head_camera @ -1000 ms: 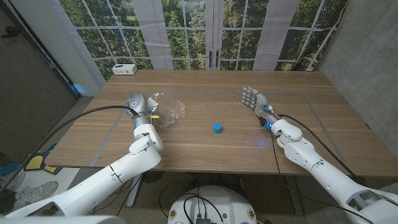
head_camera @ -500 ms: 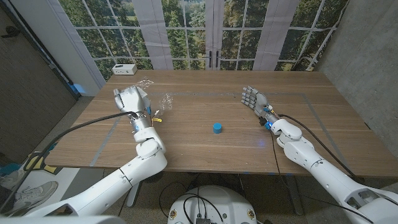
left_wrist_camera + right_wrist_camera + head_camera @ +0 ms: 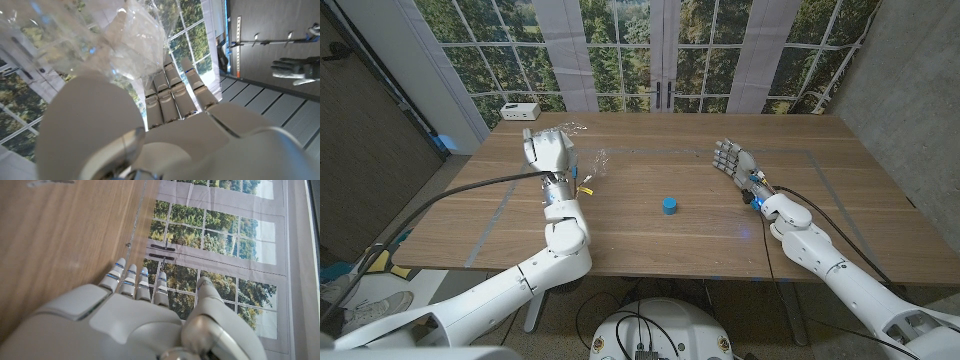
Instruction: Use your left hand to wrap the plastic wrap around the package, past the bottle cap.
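Head view: left robot hand raised at far left, apparently pinching plastic wrap.
Sweep it right, low, beyond the bottle cap; right robot hand waits spread.

Saw bare wood across the table middle, broken only by the blue cap near centre. Found open passage between the cap and the left hand at about 10 o'clock from it, apart from the clear wrap hanging just beside that hand. Noted the right hand at 2 o'clock from the cap, well apart. Spotted a white box at the far left corner, at 11 o'clock.
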